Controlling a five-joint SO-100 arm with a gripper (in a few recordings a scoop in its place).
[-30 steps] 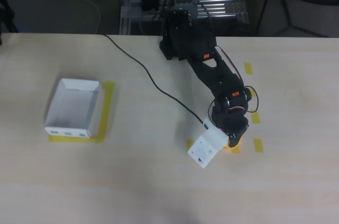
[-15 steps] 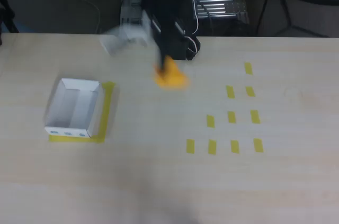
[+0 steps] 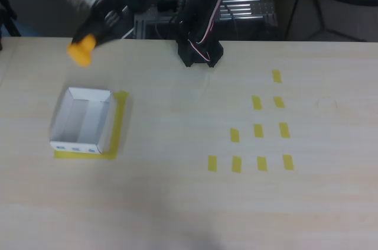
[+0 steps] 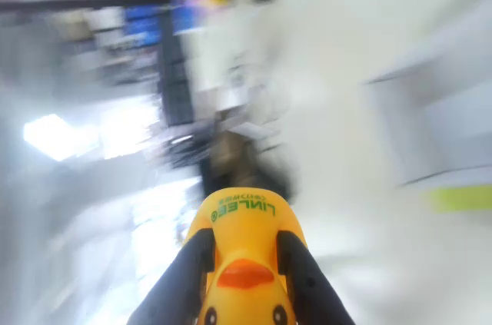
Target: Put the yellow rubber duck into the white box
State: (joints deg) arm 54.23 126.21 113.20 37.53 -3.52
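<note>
Moved since half a second ago: small orange-yellow rubber toy duck (image 3: 80, 51) carried from mid-surface to up-left, now in the air beyond the far edge of the shallow white cardboard box (image 3: 82, 121), not over it yet. Box unmoved on yellow tape, empty. Transport nearly done; probably needs swinging back over the tray, then release. Black two-finger pincer (image 3: 88, 43) clenched on the duck. Wrist view: dark fingers (image 4: 187, 271) flanking duck (image 4: 244, 263), printed lettering on it, background smeared. Overhead: duck versus box position.
</note>
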